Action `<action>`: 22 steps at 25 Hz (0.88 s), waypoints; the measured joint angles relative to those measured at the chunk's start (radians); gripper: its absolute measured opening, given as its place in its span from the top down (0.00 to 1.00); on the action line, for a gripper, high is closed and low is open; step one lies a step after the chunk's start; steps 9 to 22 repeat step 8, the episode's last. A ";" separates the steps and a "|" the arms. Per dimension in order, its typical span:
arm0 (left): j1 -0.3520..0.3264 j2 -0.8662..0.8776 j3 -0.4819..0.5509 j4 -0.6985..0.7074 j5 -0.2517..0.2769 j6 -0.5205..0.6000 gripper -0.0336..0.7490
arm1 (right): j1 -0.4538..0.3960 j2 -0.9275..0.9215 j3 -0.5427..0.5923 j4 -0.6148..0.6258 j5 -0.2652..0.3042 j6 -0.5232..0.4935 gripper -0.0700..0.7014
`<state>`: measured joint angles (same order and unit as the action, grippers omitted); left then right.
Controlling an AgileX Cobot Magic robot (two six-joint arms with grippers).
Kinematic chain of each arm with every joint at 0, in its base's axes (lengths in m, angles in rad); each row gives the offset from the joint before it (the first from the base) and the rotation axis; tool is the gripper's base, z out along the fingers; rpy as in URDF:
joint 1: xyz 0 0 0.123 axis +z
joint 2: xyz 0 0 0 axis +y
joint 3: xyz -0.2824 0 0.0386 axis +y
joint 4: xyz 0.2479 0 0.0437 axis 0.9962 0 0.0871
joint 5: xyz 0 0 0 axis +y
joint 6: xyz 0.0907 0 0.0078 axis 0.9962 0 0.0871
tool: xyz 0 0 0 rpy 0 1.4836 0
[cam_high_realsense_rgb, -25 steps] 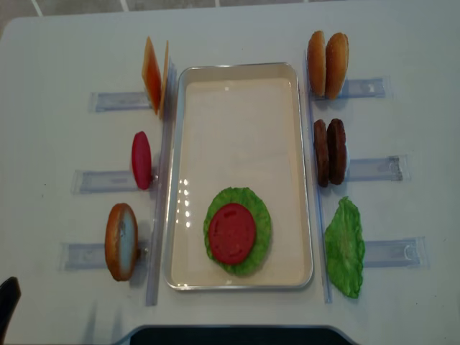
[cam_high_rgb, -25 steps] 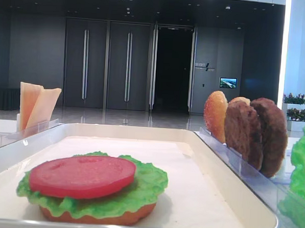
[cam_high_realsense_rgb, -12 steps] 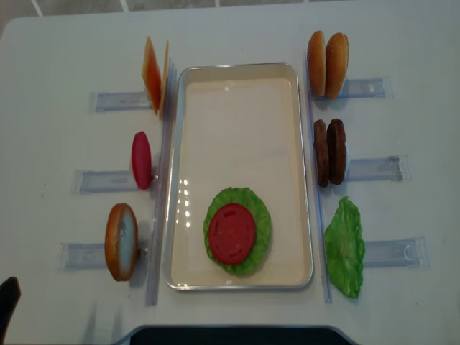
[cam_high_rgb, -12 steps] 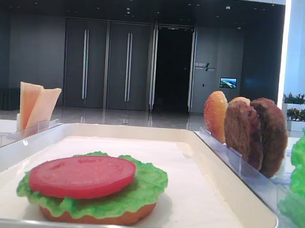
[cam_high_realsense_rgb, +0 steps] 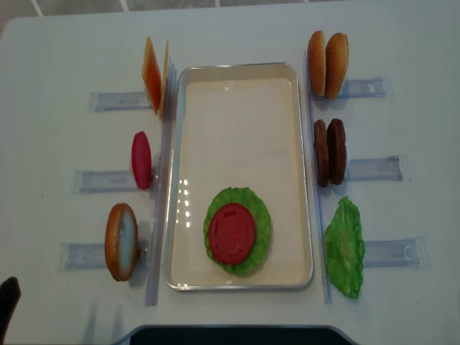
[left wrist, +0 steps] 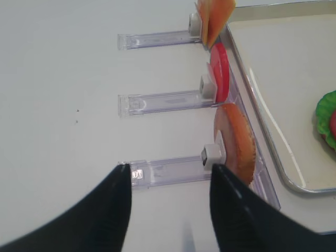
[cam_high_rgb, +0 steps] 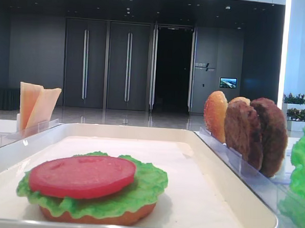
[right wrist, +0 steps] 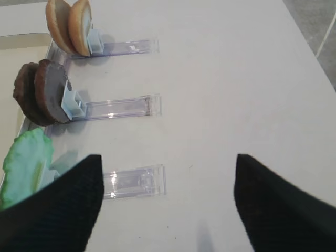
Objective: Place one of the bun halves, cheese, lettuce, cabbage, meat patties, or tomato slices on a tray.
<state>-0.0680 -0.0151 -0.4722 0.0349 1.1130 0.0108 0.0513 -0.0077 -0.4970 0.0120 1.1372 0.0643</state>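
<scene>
Tray: mid-table, long axis running away from the robot; bun, lettuce and tomato stacked at its near end.
Patties: upright in a rack right of the tray, ahead-left of the right claw (likely nearer arm).
Bun: just ahead of the left claw.
Claws: both released, holding nothing.

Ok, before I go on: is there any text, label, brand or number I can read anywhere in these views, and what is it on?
No text can be read in any view.
Wall sign beside the dark doorway in the high exterior view: lettering too small and blurred to read.
Small screen on the same wall: shows a picture, no legible words.
Tray, clear racks and food pieces: no labels or markings seen.
</scene>
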 joint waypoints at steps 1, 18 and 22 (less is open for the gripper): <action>0.000 0.000 0.000 0.000 0.000 0.000 0.48 | 0.000 0.000 0.000 0.000 0.000 0.000 0.23; 0.000 0.000 0.000 0.000 0.000 0.000 0.48 | 0.000 0.000 0.000 0.000 0.000 0.000 0.23; 0.000 0.000 0.000 0.000 0.000 0.000 0.48 | 0.000 0.000 0.000 0.000 0.000 0.000 0.23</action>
